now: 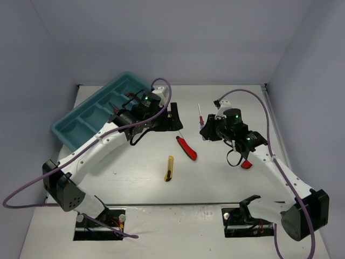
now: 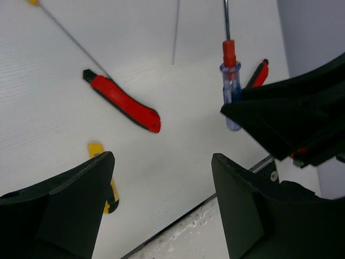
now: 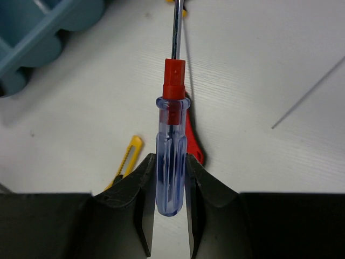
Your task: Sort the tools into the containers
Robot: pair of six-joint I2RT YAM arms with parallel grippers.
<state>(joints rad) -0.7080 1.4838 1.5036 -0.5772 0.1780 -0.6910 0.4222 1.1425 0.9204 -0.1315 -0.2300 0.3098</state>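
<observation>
My right gripper (image 3: 170, 178) is shut on the clear blue handle of a screwdriver (image 3: 171, 156) with a red collar. It holds the screwdriver above the table with the shaft pointing away; the top view shows the screwdriver (image 1: 200, 116) and the right gripper (image 1: 205, 131). My left gripper (image 1: 173, 117) is open and empty, hovering right of the teal tray (image 1: 89, 121). Its fingers (image 2: 81, 205) frame bare table. A red utility knife (image 1: 186, 148) and a yellow utility knife (image 1: 169, 168) lie on the table between the arms. Both show in the left wrist view, the red knife (image 2: 123, 100) and the yellow knife (image 2: 105, 178).
Another small red tool (image 1: 246, 164) lies partly under my right arm. The left arm covers part of the tray, so I cannot make out what the compartments hold. Walls close the table at the back and both sides.
</observation>
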